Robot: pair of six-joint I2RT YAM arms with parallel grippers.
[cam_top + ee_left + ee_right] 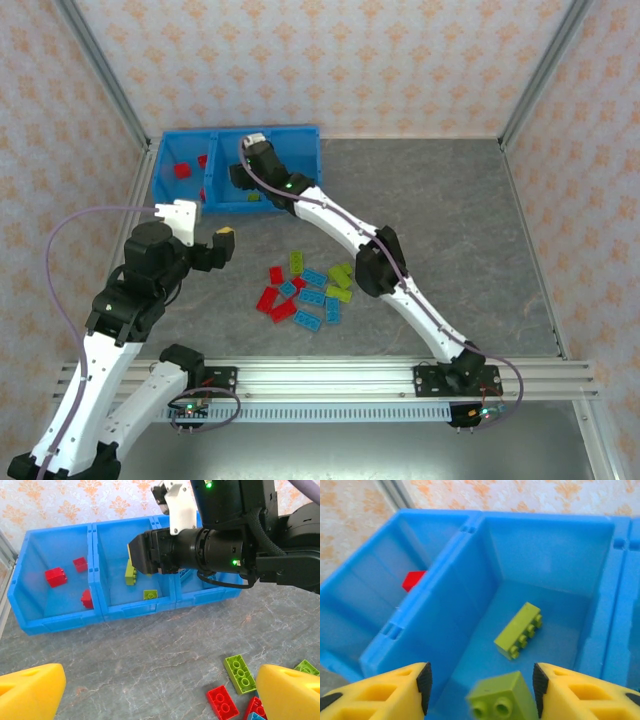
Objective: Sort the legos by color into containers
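My right gripper (479, 687) hangs open over the middle compartment of the blue bin tray (470, 535). A lime brick (504, 699), blurred, sits loose between its pads and touches neither. Another lime brick (519, 630) lies on that compartment's floor. From above, the right gripper (238, 175) is inside the tray (300, 135). My left gripper (160, 695) is open and empty above bare table, short of the tray (60, 620). Red bricks (56, 576) lie in the left compartment, lime ones (150, 594) in the middle. Several loose legos (305, 290) in three colours lie mid-table.
The right arm's black wrist (200, 550) stretches across the tray's middle and right compartments in the left wrist view. A lime brick (240, 673) and a red brick (223, 703) lie beside my left gripper's right finger (290, 692). Walls enclose the grey table (450, 220).
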